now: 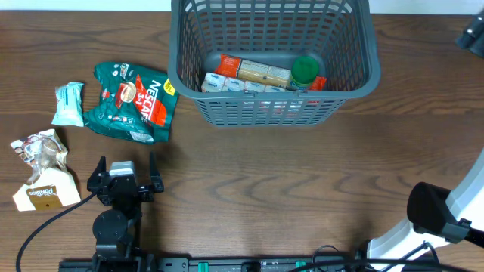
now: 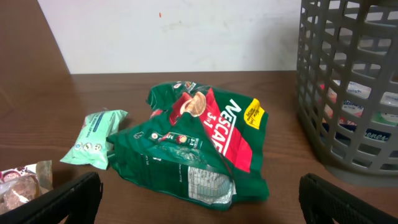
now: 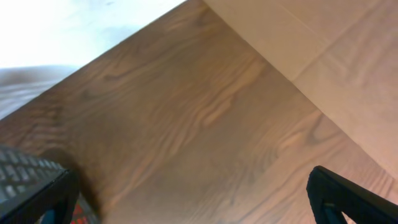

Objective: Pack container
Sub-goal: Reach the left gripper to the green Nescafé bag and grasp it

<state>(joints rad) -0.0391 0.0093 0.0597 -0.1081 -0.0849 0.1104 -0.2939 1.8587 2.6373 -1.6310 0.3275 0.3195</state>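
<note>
The dark grey lattice container stands at the table's far middle and holds several packets and a green-lidded jar. Its wall shows at the right of the left wrist view, and a corner shows in the right wrist view. A green Nescafe bag lies left of it, also seen in the left wrist view. My left gripper is open and empty, just short of the bag. My right gripper is open and empty over bare table, at the far right edge of the overhead view.
A mint-green packet lies left of the Nescafe bag, also in the left wrist view. A brown and white packet lies at the near left. The right arm's base is at the near right.
</note>
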